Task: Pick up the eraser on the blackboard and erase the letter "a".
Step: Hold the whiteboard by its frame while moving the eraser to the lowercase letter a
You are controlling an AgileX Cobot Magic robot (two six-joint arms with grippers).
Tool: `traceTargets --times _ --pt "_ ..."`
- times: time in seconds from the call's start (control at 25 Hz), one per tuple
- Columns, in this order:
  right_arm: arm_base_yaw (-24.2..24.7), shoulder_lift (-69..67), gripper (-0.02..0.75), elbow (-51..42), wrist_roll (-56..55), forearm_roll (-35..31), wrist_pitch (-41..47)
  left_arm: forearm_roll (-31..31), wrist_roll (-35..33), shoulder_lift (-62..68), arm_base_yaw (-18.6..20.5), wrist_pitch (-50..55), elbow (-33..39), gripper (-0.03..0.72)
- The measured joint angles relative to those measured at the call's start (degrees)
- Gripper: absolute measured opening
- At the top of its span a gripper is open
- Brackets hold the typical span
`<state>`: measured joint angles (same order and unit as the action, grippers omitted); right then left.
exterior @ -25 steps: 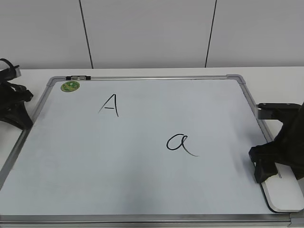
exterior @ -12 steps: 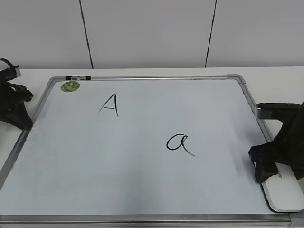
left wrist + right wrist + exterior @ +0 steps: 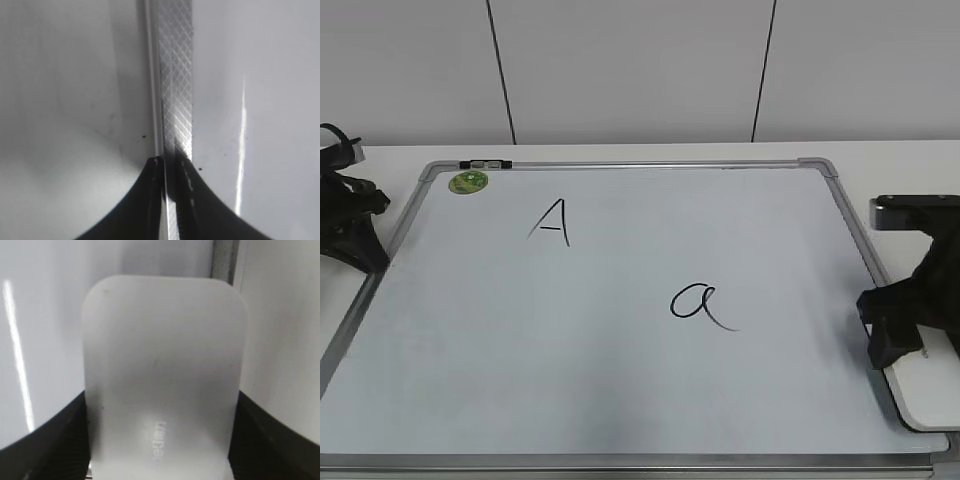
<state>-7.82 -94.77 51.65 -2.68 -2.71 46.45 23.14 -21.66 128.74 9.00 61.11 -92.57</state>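
The blackboard (image 3: 520, 340), pale with a silver frame, lies flat on the table. The cursive letter "a" (image 3: 698, 302) is drawn in black right of its middle. The white eraser (image 3: 925, 395) is over the board's right frame near the front corner. My right gripper (image 3: 900, 325) is shut on the eraser. In the right wrist view the dark fingers (image 3: 65, 440) press both sides of the eraser (image 3: 160, 360), and the gripper's middle (image 3: 160, 410) is over it. My left gripper (image 3: 355, 235) rests shut at the board's left edge, over the frame (image 3: 175, 75), with its tips (image 3: 171, 165) together.
A capital "A" (image 3: 552, 221) is drawn at the upper left of the board. A green round sticker (image 3: 468, 181) sits at the far left corner. White table and a grey panelled wall lie behind.
My right gripper has moved up a little with the eraser in it, over the right frame. The left arm has not moved.
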Motion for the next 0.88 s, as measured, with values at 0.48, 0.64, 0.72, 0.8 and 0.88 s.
traceTargets --times 0.48,0.64,0.72,0.8,0.88 --pt "-0.2 -3.7 0.529 21.2 4.0 -1.8 11.9 0.0 0.0 0.0 0.0 0.0 0.0 0.035" --pt "-3.8 -8.3 0.529 26.0 5.0 -1.9 13.8 0.0 0.0 0.0 0.0 0.0 0.0 0.035" --pt "-6.8 -10.9 0.529 27.9 5.3 -1.9 14.3 0.0 0.0 0.0 0.0 0.0 0.0 0.035" --pt "-9.3 -13.8 0.529 30.0 5.5 -1.8 14.6 0.0 0.0 0.0 0.0 0.0 0.0 0.035" --pt "-11.2 -16.5 0.529 32.5 5.6 -1.1 15.4 0.0 0.0 0.0 0.0 0.0 0.0 0.036"
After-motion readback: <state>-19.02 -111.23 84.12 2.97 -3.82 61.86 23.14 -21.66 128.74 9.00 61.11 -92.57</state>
